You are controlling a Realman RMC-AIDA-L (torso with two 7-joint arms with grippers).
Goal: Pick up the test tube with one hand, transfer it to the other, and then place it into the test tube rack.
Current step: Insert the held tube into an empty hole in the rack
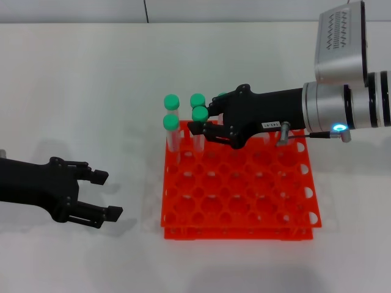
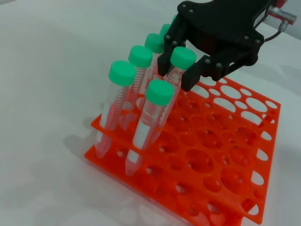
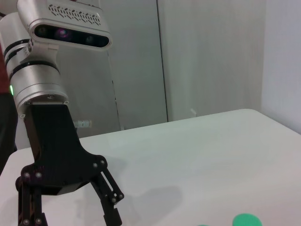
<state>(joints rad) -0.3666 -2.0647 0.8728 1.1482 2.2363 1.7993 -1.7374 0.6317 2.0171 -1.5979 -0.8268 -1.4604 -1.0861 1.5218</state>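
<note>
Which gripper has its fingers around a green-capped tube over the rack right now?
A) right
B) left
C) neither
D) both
A: the right gripper reaches over the test tube rack with its fingers either side of the test tube, while the left gripper sits open and empty on the table off the rack's left side.

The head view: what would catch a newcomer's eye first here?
The bright orange test tube rack stands mid-table, green-capped tubes clustered at its far left corner. The right tool reaches in over that corner, closed on a test tube sitting in the rack. The left tool hovers open beside the rack.
</note>
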